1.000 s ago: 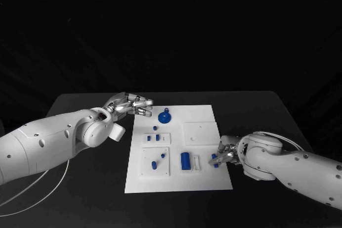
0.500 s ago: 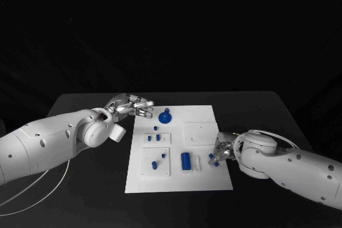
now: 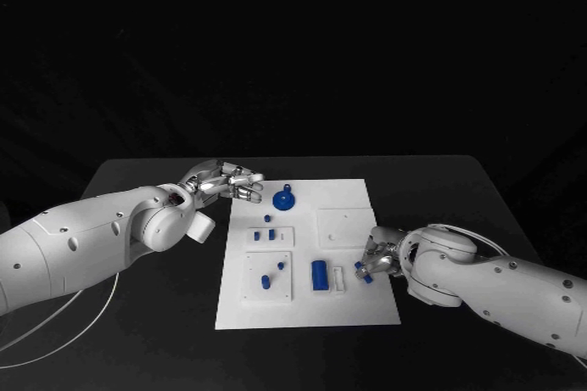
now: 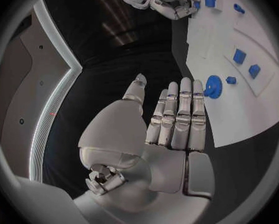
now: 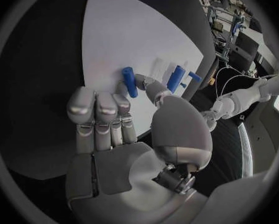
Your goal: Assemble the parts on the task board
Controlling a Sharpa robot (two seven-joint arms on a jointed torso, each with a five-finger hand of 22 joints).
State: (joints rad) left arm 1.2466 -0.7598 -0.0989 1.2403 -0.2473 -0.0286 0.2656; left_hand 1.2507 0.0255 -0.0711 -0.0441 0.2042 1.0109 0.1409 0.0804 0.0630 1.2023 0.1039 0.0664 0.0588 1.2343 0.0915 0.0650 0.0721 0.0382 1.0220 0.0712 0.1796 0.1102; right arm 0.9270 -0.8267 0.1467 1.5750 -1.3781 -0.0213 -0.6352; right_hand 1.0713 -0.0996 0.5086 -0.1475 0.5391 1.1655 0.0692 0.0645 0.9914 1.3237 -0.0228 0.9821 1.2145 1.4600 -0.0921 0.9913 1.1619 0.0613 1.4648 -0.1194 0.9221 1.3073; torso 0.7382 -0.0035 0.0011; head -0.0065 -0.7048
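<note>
The white task board [image 3: 354, 196] lies mid-table with blue parts on it: a round knob [image 3: 284, 202], a larger cylinder [image 3: 319, 275] and small pieces [image 3: 263, 235] in the left insets. At the board's right edge my right hand [image 3: 382, 259] pinches a small blue peg [image 3: 363, 268] between thumb and a finger. The right wrist view shows that peg [image 5: 131, 82] low over the board [image 5: 133, 40], with the cylinder [image 5: 174, 78] beyond it. My left hand [image 3: 224, 181] hovers by the board's far left corner, fingers spread and holding nothing. In the left wrist view its fingers [image 4: 176, 117] lie close to the knob [image 4: 213, 86].
Black table [image 3: 147, 323] surrounds the board on all sides. A white cable [image 3: 74, 310] trails under my left arm at the near left. A plain white square inset [image 3: 343, 227] sits on the board just beyond my right hand.
My right hand has crept a little leftward and farther onto the board's edge with the peg. The left hand has stayed where it was.
</note>
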